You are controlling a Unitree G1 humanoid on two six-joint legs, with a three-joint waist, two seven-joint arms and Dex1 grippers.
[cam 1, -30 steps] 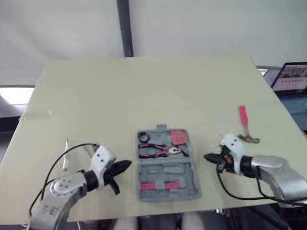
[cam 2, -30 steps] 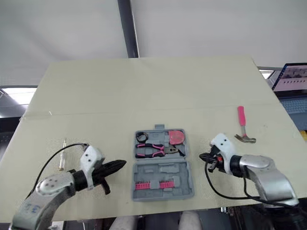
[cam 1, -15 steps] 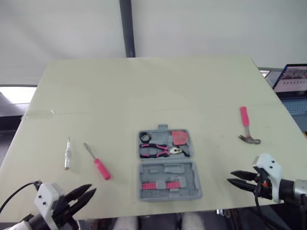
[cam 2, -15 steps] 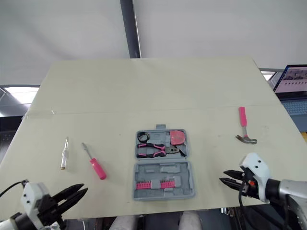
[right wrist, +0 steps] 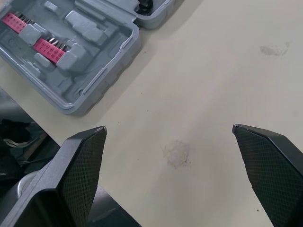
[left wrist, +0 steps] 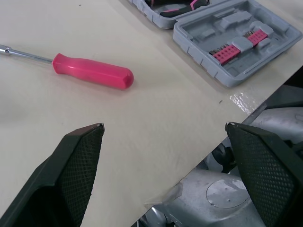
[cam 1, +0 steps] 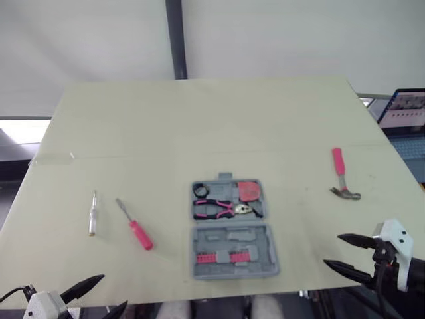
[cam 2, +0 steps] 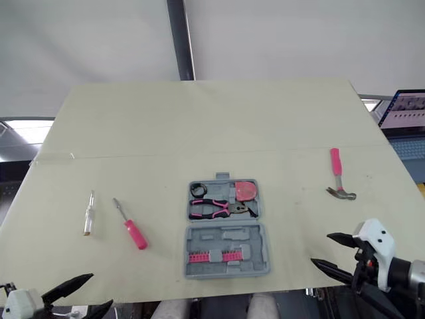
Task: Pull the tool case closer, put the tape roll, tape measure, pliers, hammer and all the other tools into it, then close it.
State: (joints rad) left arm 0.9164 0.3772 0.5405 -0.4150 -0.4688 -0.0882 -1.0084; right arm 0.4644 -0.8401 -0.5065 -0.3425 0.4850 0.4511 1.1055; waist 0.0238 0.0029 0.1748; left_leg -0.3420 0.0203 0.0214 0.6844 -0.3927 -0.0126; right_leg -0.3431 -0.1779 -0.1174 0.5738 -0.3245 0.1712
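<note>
The grey tool case [cam 1: 232, 228] lies open near the table's front edge. Its far half holds a black tape roll [cam 1: 199, 191], a pink tape measure [cam 1: 248, 191] and pink-handled pliers [cam 1: 216, 209]; its near half holds a pink bit strip [cam 1: 222, 256]. A pink-handled hammer [cam 1: 342, 174] lies to the right of it. On the left lie a pink screwdriver [cam 1: 136, 226] and a small silver screwdriver [cam 1: 92, 214]. My left gripper [cam 1: 114, 291] hangs open over the front left edge, with nothing in it. My right gripper [cam 1: 332, 249] stands open at the front right, also with nothing in it.
A laptop [cam 1: 406, 109] sits beyond the table's right edge. A dark pole [cam 1: 175, 40] rises behind the table. A strip of clear tape [cam 1: 53, 158] is stuck near the left edge. The far half of the table is bare.
Both arms have drawn back from beside the case to the front edge. Both grippers have gone from shut to open. The pink screwdriver has come into view on the left.
</note>
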